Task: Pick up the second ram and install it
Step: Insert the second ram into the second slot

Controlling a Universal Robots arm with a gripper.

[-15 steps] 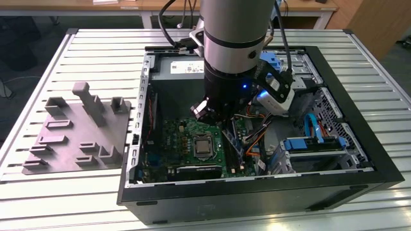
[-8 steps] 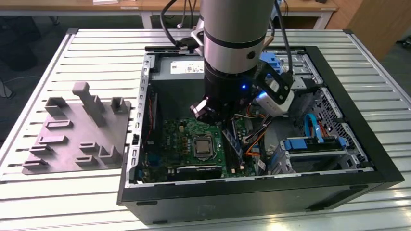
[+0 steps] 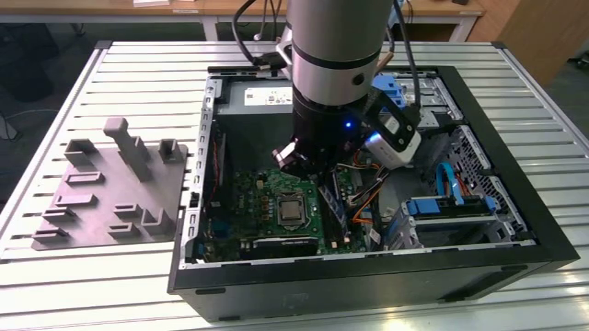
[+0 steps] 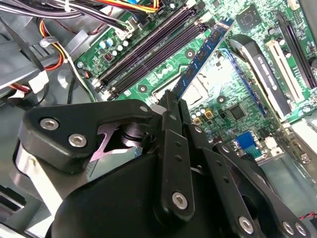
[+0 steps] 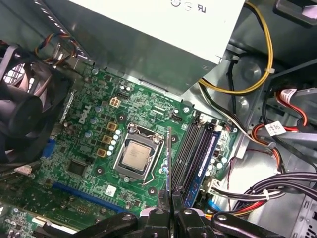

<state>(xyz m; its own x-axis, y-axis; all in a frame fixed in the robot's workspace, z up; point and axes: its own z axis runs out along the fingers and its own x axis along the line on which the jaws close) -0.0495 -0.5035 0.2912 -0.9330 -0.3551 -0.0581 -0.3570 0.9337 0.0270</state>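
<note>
My gripper (image 5: 171, 212) is shut on the second ram (image 5: 169, 158), a thin dark stick seen edge-on in the first wrist view. There it stands upright over the motherboard (image 5: 99, 148), between the CPU socket (image 5: 136, 156) and the memory slots (image 5: 190, 148). In the second wrist view the second ram (image 4: 203, 54) shows a blue label and reaches out from the black fingers (image 4: 171, 119) beside the slots (image 4: 148, 44). The other, similar memory stick (image 5: 204, 161) sits in the outermost slot. In the exterior view my arm (image 3: 336, 76) reaches down into the open computer case (image 3: 515, 227).
A grey fixture (image 3: 110, 193) with upright tabs lies on the slatted table at the exterior view's left. Inside the case are a fan (image 5: 20, 109), the power supply (image 5: 148, 29), bundles of cables (image 5: 277, 188) and blue drive brackets (image 3: 442, 207).
</note>
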